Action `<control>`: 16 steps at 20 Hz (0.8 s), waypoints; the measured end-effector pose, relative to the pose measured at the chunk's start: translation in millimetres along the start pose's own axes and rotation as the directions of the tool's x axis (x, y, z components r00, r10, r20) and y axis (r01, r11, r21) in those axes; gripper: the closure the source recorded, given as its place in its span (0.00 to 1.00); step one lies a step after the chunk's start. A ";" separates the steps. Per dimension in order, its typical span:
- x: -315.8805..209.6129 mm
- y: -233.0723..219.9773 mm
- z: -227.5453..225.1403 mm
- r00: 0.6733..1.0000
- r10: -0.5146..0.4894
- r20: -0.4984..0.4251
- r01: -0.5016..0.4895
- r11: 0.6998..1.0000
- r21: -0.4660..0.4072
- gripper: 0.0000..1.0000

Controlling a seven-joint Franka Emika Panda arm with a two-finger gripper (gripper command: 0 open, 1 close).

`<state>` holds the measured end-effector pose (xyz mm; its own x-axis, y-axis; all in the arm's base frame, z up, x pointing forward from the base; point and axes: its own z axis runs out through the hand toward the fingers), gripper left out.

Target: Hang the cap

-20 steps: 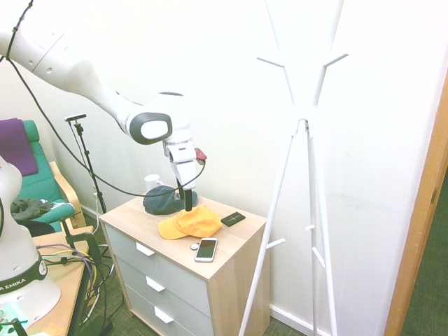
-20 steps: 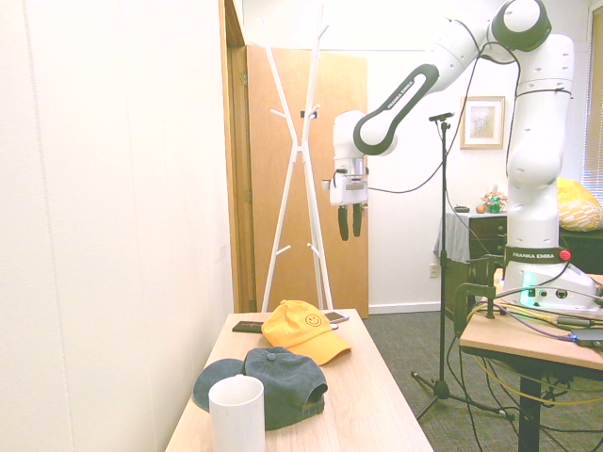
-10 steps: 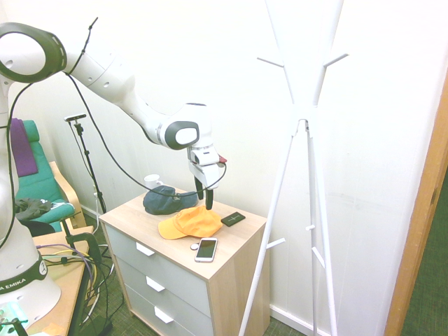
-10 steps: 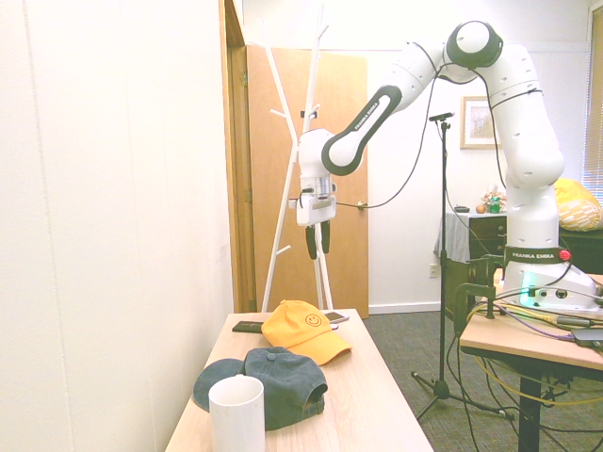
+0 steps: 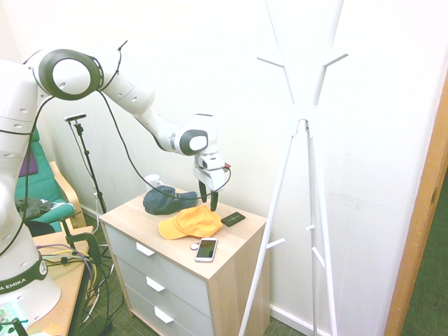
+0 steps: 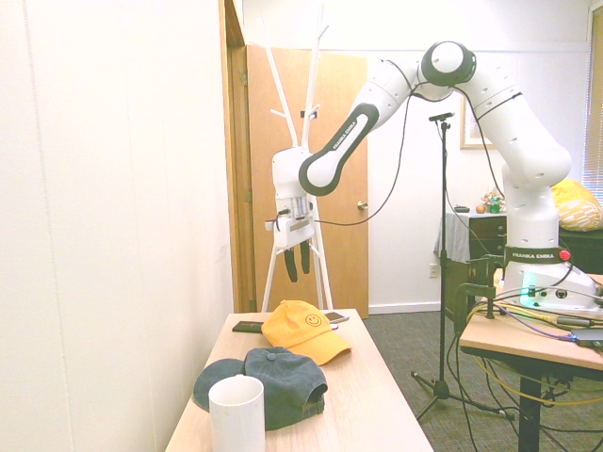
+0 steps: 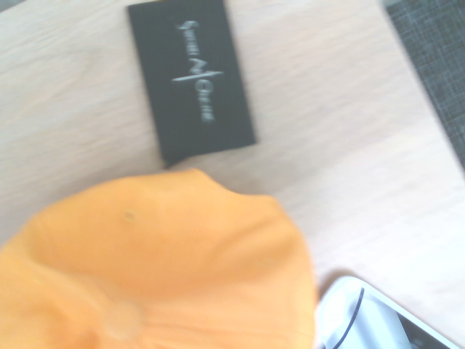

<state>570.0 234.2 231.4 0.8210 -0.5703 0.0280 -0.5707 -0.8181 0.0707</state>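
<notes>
White walls back a pale wooden dresser (image 5: pixel 231 260) with three drawers, and beside it stands one white coat stand (image 5: pixel 302 119) with upward-slanting pegs. On the dresser top lie two caps: the cap (image 5: pixel 190 222), yellow-orange (a smiley face shows on its front in the second exterior view), sits near the middle of the top, crown up, and one dark navy cap (image 5: pixel 167 199) lies just beside it toward the wall-side end, where one white mug (image 6: pixel 236 415) also stands. One black card (image 5: pixel 233 219) with pale lettering lies flat by the rear edge, just beside the yellow-orange cap's crown; one white phone (image 5: pixel 206 249) lies screen up near the front edge, with one small round white thing (image 5: pixel 194 246) next to it. One gripper (image 5: pixel 208 197) hangs fingers-down over the yellow-orange cap's rear side, jaws spread wide and empty, clear of the fabric. Seen from the wrist, the cap's crown, the card and a corner of the phone are blurred but recognisable.
</notes>
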 end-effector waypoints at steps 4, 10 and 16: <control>-10.2 -28.7 8.8 1.000 -0.029 0.007 0.029 0.999 -0.014 0.00; -27.8 -62.7 18.1 0.998 -0.056 0.019 0.057 0.998 -0.039 0.00; -42.4 -64.9 30.7 0.997 -0.068 0.035 0.070 0.995 -0.069 1.00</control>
<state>571.7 309.2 194.9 0.8568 -0.5155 -0.0117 -0.5090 -0.8492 0.1408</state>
